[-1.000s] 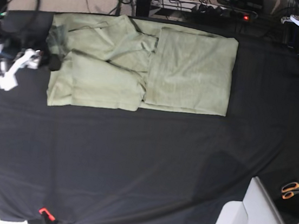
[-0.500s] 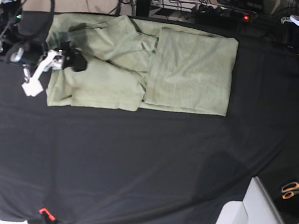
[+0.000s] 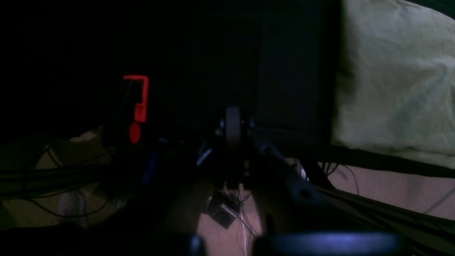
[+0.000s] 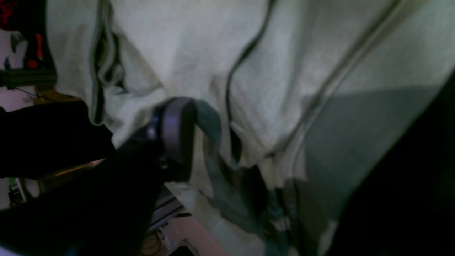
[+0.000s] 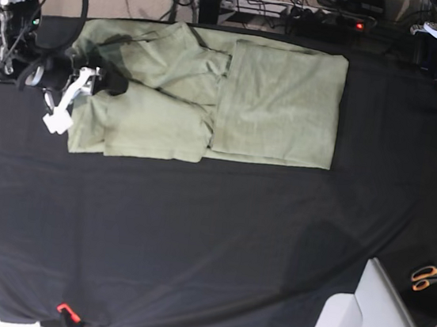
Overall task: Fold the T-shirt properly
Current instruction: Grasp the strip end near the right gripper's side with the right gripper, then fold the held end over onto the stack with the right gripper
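Plain T-shirt (image 5: 210,99), no legible writing

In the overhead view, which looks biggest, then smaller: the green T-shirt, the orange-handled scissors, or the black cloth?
1. Black cloth, by far the largest.
2. T-shirt.
3. Scissors, smallest, partly at the edge.

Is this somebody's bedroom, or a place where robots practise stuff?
Most likely a robot lab or workshop. A T-shirt lies on a table draped in black cloth, with a robot arm's right gripper on it. Cables and a power strip run behind, and orange-handled scissors sit at the side.
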